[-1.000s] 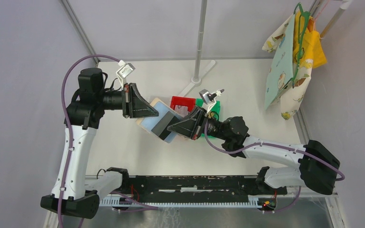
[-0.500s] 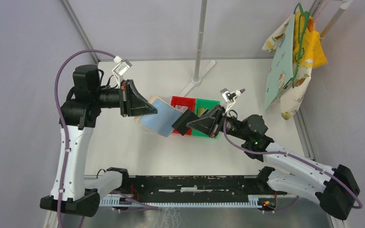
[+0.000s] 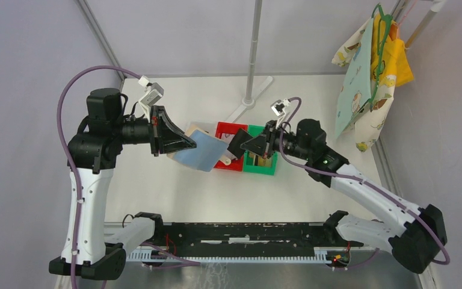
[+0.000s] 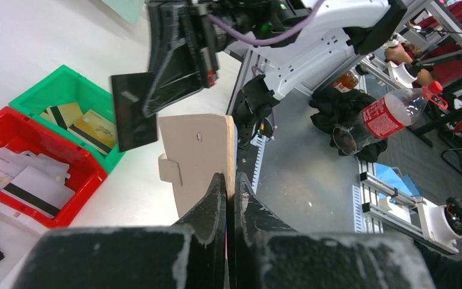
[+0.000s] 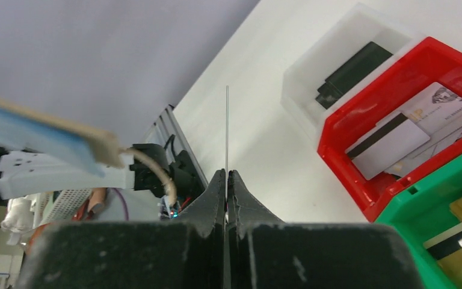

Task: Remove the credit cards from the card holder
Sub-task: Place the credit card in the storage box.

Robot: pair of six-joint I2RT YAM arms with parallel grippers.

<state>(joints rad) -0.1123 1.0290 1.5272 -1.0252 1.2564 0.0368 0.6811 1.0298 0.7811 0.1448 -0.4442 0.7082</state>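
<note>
- Two grippers each hold something in the air over the table [image 3: 186,192], and the two held things do not touch.
- The left gripper [image 4: 229,186] has its fingers pressed tight on the lower edge of the tan card holder [image 4: 195,144], which stands upright at the centre of the left wrist view. Its pockets are turned away there, so I cannot tell whether any cards are inside.
- The right gripper [image 5: 226,177] is clamped on one dark credit card [image 4: 133,111], just right of the holder in the top view. Its own camera sees the card edge-on as a thin line, so the face is unreadable.
- The red bin [image 4: 84,192] holds silvery-white cards [image 5: 385,141].
- The green bin [image 4: 42,90] holds gold cards [image 4: 93,123]. These are cut off at the lower right of the right wrist view.
</note>
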